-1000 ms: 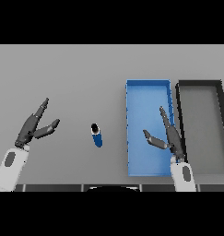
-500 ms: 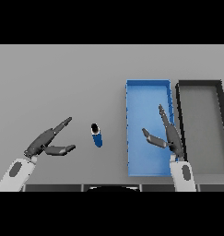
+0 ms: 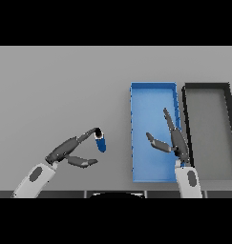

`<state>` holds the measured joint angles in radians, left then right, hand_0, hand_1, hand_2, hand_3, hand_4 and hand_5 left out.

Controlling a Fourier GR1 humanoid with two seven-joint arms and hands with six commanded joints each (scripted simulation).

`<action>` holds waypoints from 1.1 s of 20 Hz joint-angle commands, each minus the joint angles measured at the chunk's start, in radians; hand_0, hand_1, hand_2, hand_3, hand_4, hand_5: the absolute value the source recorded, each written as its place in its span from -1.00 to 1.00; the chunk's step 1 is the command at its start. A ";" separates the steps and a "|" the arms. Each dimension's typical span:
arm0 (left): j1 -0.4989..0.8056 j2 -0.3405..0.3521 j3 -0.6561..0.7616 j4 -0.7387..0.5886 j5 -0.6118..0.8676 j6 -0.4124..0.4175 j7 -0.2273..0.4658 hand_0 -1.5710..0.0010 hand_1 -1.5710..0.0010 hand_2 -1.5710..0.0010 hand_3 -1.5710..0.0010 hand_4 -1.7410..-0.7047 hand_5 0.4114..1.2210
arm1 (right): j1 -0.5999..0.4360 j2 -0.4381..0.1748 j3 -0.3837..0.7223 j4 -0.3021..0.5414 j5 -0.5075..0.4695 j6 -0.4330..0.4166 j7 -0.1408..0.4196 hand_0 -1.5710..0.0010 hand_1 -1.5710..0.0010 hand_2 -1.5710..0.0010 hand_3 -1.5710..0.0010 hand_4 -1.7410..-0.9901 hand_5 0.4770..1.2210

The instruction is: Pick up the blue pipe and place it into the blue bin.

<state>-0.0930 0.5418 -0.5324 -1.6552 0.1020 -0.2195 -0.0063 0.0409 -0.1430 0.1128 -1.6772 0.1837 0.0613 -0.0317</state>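
A short blue pipe (image 3: pixel 101 141) with a dark open end lies on the grey table, left of the blue bin (image 3: pixel 153 95). My left hand (image 3: pixel 69 150) reaches in from the lower left, open, its fingertips touching the pipe's far end and its thumb spread below. Nothing is held. Over the bin's right half hovers my right hand (image 3: pixel 174 139), open with straight fingers and thumb pointing left.
A black bin (image 3: pixel 208 88) stands directly right of the blue bin, sharing a long side. The table (image 3: pixel 55 86) stretches grey to the left and back.
My left hand has swung right and toward the table's near edge, from the table's left side to the pipe, now touching it. The pipe and my right hand have stayed put.
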 commanded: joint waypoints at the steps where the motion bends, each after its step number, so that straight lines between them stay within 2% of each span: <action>1: -0.015 -0.033 -0.011 0.023 -0.013 0.009 -0.010 1.00 1.00 1.00 1.00 0.14 -0.82 | -0.002 -0.002 -0.008 0.000 -0.014 0.005 -0.001 1.00 1.00 1.00 1.00 0.41 -0.78; 3: -0.027 -0.071 -0.019 0.055 -0.032 0.027 -0.030 1.00 1.00 1.00 1.00 0.16 -0.81 | 0.025 0.000 0.000 -0.011 -0.010 0.009 -0.019 1.00 1.00 1.00 1.00 0.42 -0.79; 6: -0.059 -0.149 -0.025 0.133 -0.035 0.046 -0.011 1.00 1.00 1.00 1.00 0.19 -0.80 | 0.030 0.000 -0.008 -0.015 -0.018 0.007 -0.021 1.00 1.00 1.00 1.00 0.42 -0.80; 8: -0.075 -0.182 -0.020 0.167 -0.021 0.045 -0.017 1.00 1.00 1.00 1.00 0.16 -0.79 | 0.015 -0.014 -0.016 -0.019 -0.022 0.011 -0.002 1.00 1.00 1.00 1.00 0.44 -0.81; 11: -0.086 -0.218 -0.031 0.244 -0.080 0.082 -0.060 1.00 1.00 1.00 1.00 0.23 -0.79 | 0.014 -0.007 -0.016 0.000 -0.023 0.010 -0.012 1.00 1.00 1.00 1.00 0.44 -0.81; 13: -0.115 -0.252 -0.024 0.294 -0.081 0.088 -0.088 1.00 1.00 0.97 1.00 0.24 -0.74 | 0.023 -0.008 -0.011 -0.011 -0.011 0.004 -0.015 1.00 1.00 1.00 1.00 0.45 -0.81; 15: -0.116 -0.277 -0.018 0.306 -0.045 0.064 -0.122 1.00 1.00 0.89 0.94 0.17 -0.62 | 0.011 -0.016 -0.021 -0.004 -0.018 0.008 -0.010 1.00 1.00 1.00 1.00 0.47 -0.80; 16: -0.114 -0.298 -0.016 0.306 -0.017 0.051 -0.108 1.00 0.94 0.79 0.86 0.09 -0.53 | 0.021 -0.012 -0.007 -0.005 -0.002 0.007 -0.014 1.00 1.00 1.00 1.00 0.48 -0.79; 18: -0.105 -0.319 -0.010 0.308 0.016 0.039 -0.113 0.95 0.68 0.47 0.56 -0.09 -0.35 | 0.028 -0.015 -0.021 -0.005 -0.024 0.013 -0.036 1.00 1.00 1.00 1.00 0.45 -0.78; 19: -0.112 -0.333 -0.005 0.309 0.033 0.036 -0.104 0.77 0.48 0.26 0.25 -0.15 -0.08 | 0.021 -0.018 -0.024 0.004 -0.024 0.013 -0.014 1.00 1.00 1.00 1.00 0.46 -0.78; 20: -0.111 -0.347 -0.004 0.314 0.036 0.043 -0.106 0.47 0.18 0.01 0.01 -0.31 0.14 | 0.014 -0.017 -0.022 0.002 -0.022 0.013 -0.008 1.00 1.00 1.00 1.00 0.47 -0.78; 22: -0.103 -0.353 -0.008 0.310 0.019 0.052 -0.135 -0.06 -0.24 -0.35 -0.29 -0.54 0.45 | 0.015 -0.019 -0.021 0.008 -0.013 0.009 -0.019 1.00 1.00 1.00 1.00 0.48 -0.77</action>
<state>-0.1954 0.1888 -0.5408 -1.3453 0.1207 -0.1687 -0.1440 0.0557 -0.1624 0.0922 -1.6691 0.1710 0.0704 -0.0499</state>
